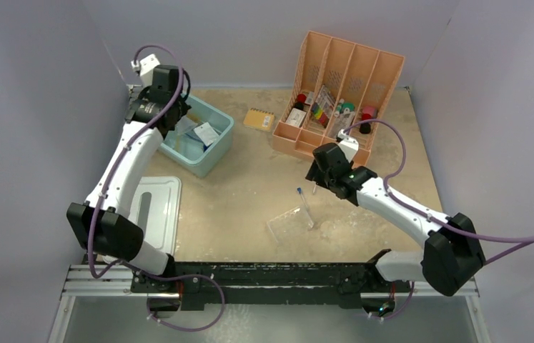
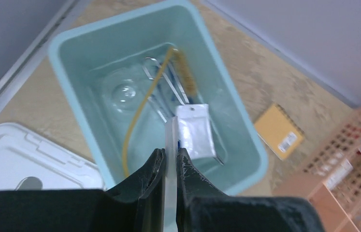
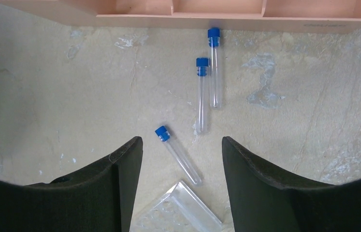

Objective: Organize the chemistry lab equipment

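My left gripper (image 2: 170,152) is shut on a thin piece of clear plastic and holds it above the teal bin (image 2: 72,92). In the bin lie amber rubber tubing (image 2: 137,118), metal tongs (image 2: 161,82), a small clear bag (image 2: 195,130) and the goggles' clear lens (image 2: 125,92). My right gripper (image 3: 182,142) is open above the table. Below it lie three blue-capped test tubes: one between the fingers (image 3: 178,154) and two farther off (image 3: 201,94) (image 3: 214,67). The clear plastic rack (image 3: 183,212) lies flat beside the near tube. The top view shows the rack (image 1: 289,223), one tube (image 1: 305,204), my left gripper (image 1: 171,125) and my right gripper (image 1: 319,177).
A peach divider (image 1: 342,78) with bottles and colourful items stands at the back right, its front wall close to the far tubes (image 3: 226,19). An orange notepad (image 1: 259,118) lies between the bin (image 1: 217,153) and the divider. A white lid (image 1: 153,211) lies at the left front.
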You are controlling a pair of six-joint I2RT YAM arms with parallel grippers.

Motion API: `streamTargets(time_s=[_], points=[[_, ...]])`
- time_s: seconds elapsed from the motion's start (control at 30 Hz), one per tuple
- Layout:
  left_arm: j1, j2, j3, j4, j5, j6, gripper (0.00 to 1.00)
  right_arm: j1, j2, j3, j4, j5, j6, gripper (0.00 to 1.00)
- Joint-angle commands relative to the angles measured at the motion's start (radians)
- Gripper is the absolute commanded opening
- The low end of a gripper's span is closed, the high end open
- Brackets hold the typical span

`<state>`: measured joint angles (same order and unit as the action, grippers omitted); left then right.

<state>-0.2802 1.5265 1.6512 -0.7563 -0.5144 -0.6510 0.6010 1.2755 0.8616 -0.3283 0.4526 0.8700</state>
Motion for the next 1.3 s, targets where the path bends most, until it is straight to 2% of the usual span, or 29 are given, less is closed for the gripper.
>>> streamTargets(time_s=[0.0, 0.17, 0.47, 0.73, 0.97, 1.27], points=[[0.096, -0.023, -0.085, 0.048, 0.004, -0.116, 0.00, -0.004, 0.024, 0.036, 0.028, 0.009, -0.023, 0.63], [0.157, 0.016, -0.171, 0.101, 0.085, -0.157, 0.00, -0.004, 0.037, 0.047, 0.028, 0.010, -0.032, 0.63], [0.161, 0.121, -0.262, 0.182, 0.108, -0.150, 0.00, -0.006, 0.071, 0.063, 0.013, 0.031, -0.032, 0.63], [0.161, 0.165, -0.311, 0.140, 0.146, -0.165, 0.01, -0.007, 0.071, 0.063, 0.018, 0.041, -0.029, 0.63], [0.161, 0.210, -0.322, 0.160, 0.151, -0.100, 0.14, -0.007, 0.072, 0.085, 0.010, 0.029, -0.030, 0.63], [0.159, 0.174, -0.296, 0.130, 0.144, -0.054, 0.34, -0.007, 0.043, 0.069, -0.027, 0.032, -0.019, 0.64]])
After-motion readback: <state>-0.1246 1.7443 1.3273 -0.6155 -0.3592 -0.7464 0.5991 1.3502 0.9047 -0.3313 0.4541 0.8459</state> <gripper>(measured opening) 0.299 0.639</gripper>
